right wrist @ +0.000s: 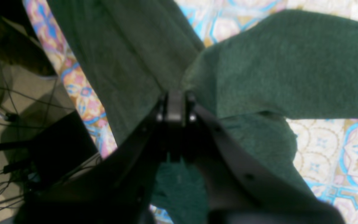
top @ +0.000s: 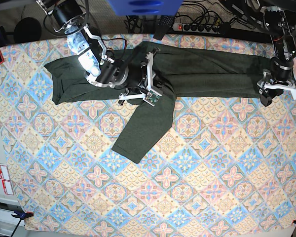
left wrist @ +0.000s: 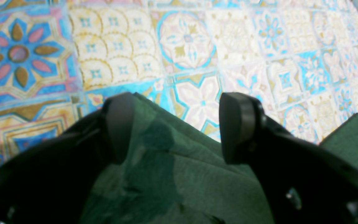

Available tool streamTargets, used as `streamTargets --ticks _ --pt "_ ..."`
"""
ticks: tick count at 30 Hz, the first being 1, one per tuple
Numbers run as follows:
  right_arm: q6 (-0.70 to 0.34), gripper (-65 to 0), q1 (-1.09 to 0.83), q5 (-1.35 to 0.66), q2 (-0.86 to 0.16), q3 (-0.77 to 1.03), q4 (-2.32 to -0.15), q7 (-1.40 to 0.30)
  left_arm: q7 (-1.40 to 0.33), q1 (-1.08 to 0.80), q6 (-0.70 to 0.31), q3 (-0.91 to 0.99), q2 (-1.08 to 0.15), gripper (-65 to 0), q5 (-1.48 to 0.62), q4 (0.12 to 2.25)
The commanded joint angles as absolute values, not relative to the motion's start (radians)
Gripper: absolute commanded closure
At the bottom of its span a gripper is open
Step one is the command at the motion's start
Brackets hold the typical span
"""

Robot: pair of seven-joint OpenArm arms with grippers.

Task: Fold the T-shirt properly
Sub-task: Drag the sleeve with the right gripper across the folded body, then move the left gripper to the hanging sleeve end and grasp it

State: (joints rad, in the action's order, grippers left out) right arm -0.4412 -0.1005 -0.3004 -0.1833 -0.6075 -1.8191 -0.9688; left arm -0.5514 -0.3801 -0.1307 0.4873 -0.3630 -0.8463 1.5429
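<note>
The T-shirt [top: 202,74] lies spread on the counter [top: 187,187], toward its far edge, its long body running sideways across the base view. One sleeve [top: 145,126] branches off the T-shirt's middle and slants toward the near side of the counter. The right pincer [top: 150,84] hovers above the T-shirt at the point where that sleeve meets the body, jaws pinched together. The left pincer [top: 278,91] stands at the T-shirt's far end on the base view's right, its spread fingers [left wrist: 238,127] over the cloth's edge. Behind the T-shirt, past the counter's far edge, lies a power strip [top: 200,27] among cables.
</note>
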Motion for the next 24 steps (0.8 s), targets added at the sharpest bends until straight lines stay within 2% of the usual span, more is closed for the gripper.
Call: streamTargets --ticks 1,5,10,17,24 --pt "-0.444 -0.7 -0.094 -0.315 -0.185 -0.602 -1.834 -0.952 -0.553 -0.363 -0.136 0.493 -0.380 -41.5 -0.854 1.561" --pt "-0.444 -0.7 -0.094 -0.315 -0.214 -0.608 -1.833 -0.952 -0.654 -0.314 -0.136 0.493 -0.380 -41.5 -0.849 1.561" --pt "-0.444 -1.1 -0.090 -0.315 -0.217 -0.611 -1.831 -1.015 -0.673 -0.277 -0.136 0.489 -0.375 -41.5 -0.822 1.561" --pt "-0.440 -16.9 -0.064 -0.314 -0.217 -0.690 -1.834 -1.063 -0.673 -0.251 -0.133 0.453 -0.374 -41.5 -0.808 1.561" --pt "-0.438 -17.2 -0.064 -0.312 -0.217 -0.618 -1.839 -1.056 -0.674 -0.223 -0.133 0.452 -0.374 -41.5 -0.808 1.561"
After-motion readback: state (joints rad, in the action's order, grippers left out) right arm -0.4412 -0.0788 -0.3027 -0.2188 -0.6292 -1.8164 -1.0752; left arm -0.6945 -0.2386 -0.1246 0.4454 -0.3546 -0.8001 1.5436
